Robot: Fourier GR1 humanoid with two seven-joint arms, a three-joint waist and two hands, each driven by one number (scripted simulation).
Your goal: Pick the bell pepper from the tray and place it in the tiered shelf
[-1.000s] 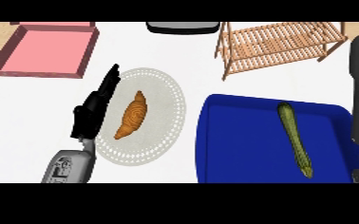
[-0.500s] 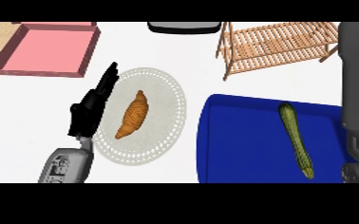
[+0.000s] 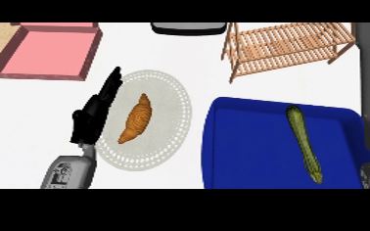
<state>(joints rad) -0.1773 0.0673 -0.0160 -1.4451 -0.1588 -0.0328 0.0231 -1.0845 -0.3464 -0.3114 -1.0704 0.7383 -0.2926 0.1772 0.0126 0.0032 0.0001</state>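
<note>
A blue tray [image 3: 242, 149] lies at the lower right. In it lies a long green vegetable [image 3: 304, 143], slim like a cucumber; no bell pepper shows. The wooden tiered shelf [image 3: 288, 49] stands at the upper right, beyond the tray. A grey strip of my right forearm [image 3: 362, 78] runs along the right edge, beside the shelf and the tray; its hand does not show. My left hand [image 3: 92, 116] rests at the left with straight fingers over the rim of a plate, holding nothing.
A white lacy plate [image 3: 172, 103] with a croissant [image 3: 137, 119] sits left of the tray. A pink shallow box [image 3: 47, 54] lies at the upper left. A dark grey object [image 3: 188, 28] shows at the top middle.
The grey right forearm has drawn back partly out of view along the right edge, showing thinner beside the shelf. The left hand and the vegetable have not moved.
</note>
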